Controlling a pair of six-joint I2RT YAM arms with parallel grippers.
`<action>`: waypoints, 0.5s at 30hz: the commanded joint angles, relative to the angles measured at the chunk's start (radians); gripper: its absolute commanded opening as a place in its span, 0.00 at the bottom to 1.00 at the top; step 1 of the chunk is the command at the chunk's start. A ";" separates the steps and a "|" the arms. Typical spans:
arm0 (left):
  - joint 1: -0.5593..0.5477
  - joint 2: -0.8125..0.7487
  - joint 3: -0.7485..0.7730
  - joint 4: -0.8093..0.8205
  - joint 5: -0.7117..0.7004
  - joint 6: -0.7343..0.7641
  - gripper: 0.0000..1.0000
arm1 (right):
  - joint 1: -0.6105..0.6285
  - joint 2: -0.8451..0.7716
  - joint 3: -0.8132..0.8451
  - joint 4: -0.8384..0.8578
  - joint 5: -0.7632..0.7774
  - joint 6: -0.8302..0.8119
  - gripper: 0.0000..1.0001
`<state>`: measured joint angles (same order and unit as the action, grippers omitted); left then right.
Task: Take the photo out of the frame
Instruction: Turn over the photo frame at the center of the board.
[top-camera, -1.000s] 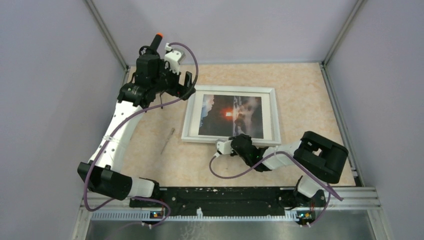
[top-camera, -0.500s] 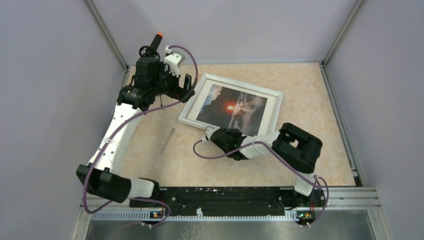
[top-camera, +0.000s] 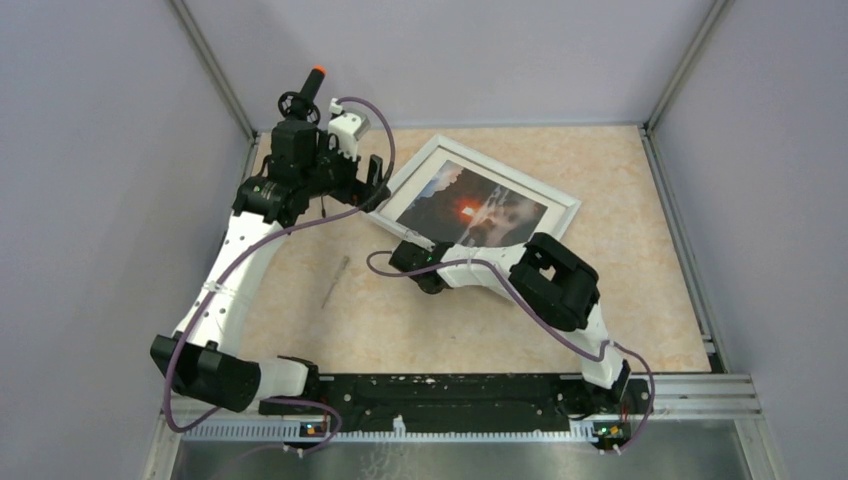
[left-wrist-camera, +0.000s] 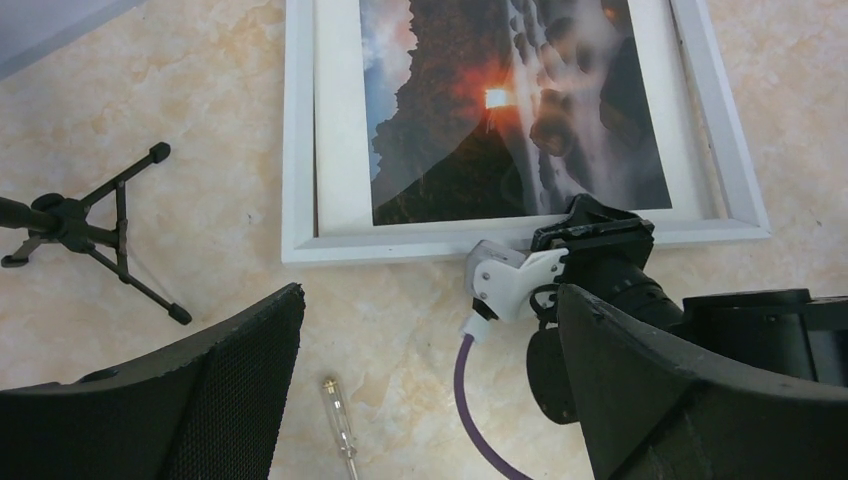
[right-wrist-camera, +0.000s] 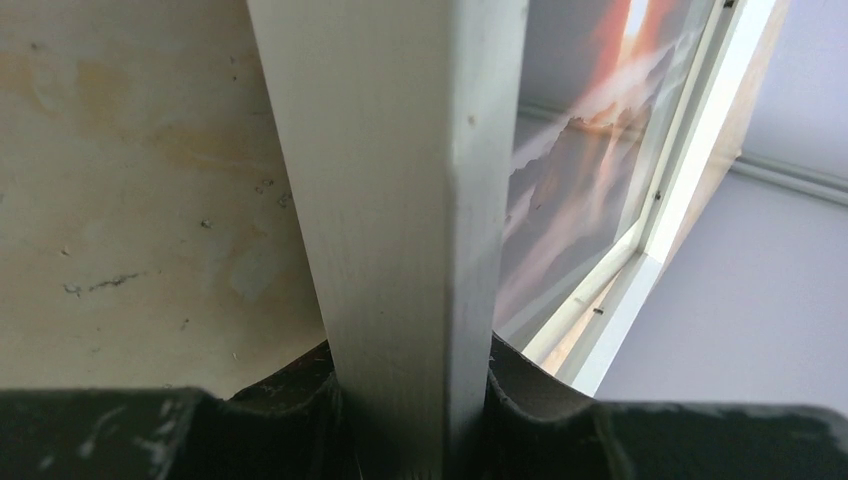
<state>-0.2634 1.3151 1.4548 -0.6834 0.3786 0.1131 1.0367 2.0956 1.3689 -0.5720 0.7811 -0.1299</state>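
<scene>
Right gripper (left-wrist-camera: 590, 228) is clamping the frame's (left-wrist-camera: 300, 150) near rail. Left gripper (top-camera: 372, 178) is hanging wide open beside the frame's left corner. The photo (left-wrist-camera: 470, 150) is sitting inside the frame, removal not yet started.

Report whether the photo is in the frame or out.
In: the photo fills the frame, white border around it on all visible sides.
</scene>
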 joint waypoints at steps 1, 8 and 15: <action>0.003 -0.061 -0.014 0.000 0.012 -0.024 0.99 | -0.001 0.117 0.032 -0.128 -0.466 0.287 0.37; 0.003 -0.098 -0.039 -0.004 0.016 -0.033 0.99 | 0.006 0.037 0.072 -0.147 -0.558 0.277 0.99; 0.004 -0.107 -0.021 -0.008 0.007 -0.058 0.99 | 0.009 -0.100 0.143 -0.118 -0.731 0.224 0.99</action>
<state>-0.2634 1.2392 1.4246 -0.7078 0.3782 0.0914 1.0328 2.0441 1.5074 -0.7033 0.3283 0.0723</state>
